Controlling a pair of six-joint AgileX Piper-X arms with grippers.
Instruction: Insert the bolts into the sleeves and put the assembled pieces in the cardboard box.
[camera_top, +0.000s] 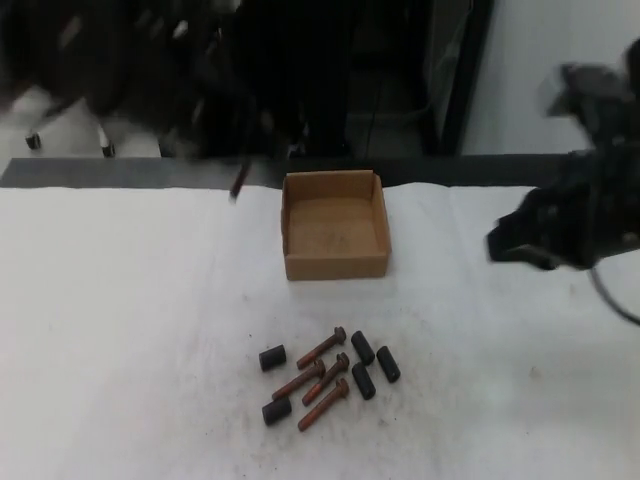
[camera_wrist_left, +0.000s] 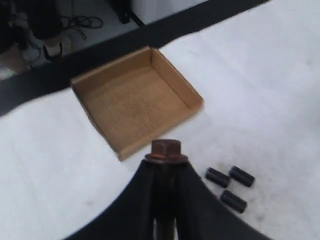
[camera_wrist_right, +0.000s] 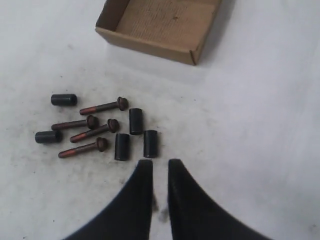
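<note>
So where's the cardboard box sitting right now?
High view: the cardboard box sits at the middle of the bench, just beyond the loose bolts and sleeves, which lie nearer the arms.

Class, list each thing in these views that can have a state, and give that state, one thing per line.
Cardboard box: open-topped, empty.
Left pincer: shut on the held bolt.
Loose bolts: four, lying flat, unsleeved.
Sleeves: five, lying flat, no bolts inside.
Right pincer: slightly open, empty.
</note>
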